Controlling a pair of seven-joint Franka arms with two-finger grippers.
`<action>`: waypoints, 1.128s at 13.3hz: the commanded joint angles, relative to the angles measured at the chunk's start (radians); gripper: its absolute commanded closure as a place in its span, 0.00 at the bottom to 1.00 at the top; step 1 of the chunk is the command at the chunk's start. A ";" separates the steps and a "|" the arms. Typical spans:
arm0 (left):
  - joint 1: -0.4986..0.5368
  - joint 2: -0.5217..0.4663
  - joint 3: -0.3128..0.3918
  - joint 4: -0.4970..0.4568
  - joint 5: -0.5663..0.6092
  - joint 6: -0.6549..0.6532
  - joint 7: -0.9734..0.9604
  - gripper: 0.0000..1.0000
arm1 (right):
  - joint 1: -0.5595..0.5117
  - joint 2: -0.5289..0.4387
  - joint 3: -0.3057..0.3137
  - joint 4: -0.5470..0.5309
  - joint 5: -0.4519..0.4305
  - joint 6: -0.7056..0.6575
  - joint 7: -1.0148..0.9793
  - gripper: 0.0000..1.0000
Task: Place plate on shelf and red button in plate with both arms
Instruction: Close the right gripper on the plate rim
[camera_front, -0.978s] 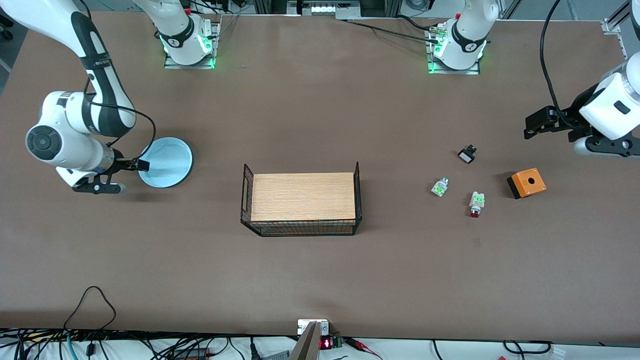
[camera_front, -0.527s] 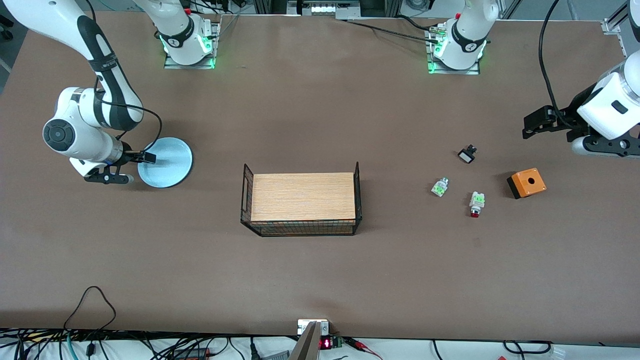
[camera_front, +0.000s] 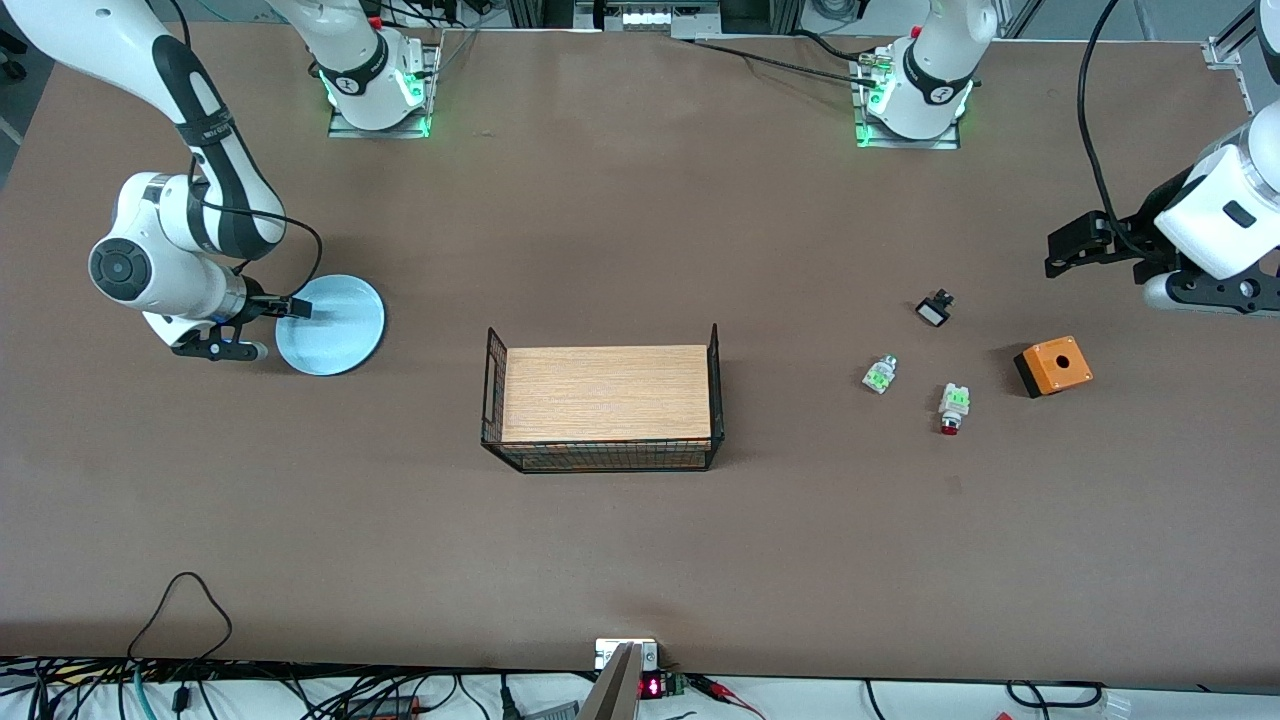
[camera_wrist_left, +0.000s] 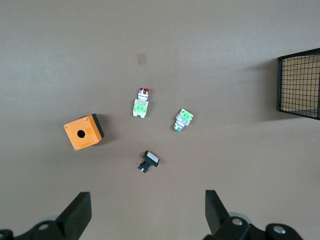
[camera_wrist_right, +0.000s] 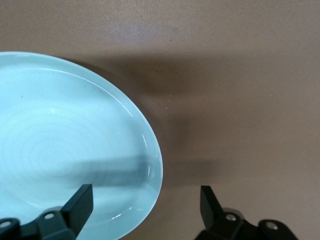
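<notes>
the wire basket with its wooden floor sits mid-tabletop and serves as the landmark. toward the right arm's end of the tabletop from the basket lies the plate, flat on the surface. the right gripper is low at the plate's rim, its fingers apart and straddling the rim, one over the plate's inside and one over the bare tabletop, not clamped on it. toward the left arm's end from the basket lies the red button on its side, red cap pointing toward the front camera, with a similar white-green part just beside it, a small black part and an orange box nearby. the left gripper waits above that end, near the orange box, fingers spread wide and empty.
</notes>
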 joint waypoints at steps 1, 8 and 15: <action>0.006 0.006 -0.004 0.017 -0.012 -0.018 0.018 0.00 | -0.015 0.005 0.010 -0.010 -0.014 0.020 -0.011 0.12; 0.011 0.006 -0.004 0.019 -0.012 -0.018 0.015 0.00 | -0.014 0.032 0.010 -0.010 -0.014 0.047 -0.011 0.67; 0.008 0.005 -0.004 0.019 -0.012 -0.018 0.014 0.00 | -0.014 0.031 0.010 -0.010 -0.014 0.037 0.000 1.00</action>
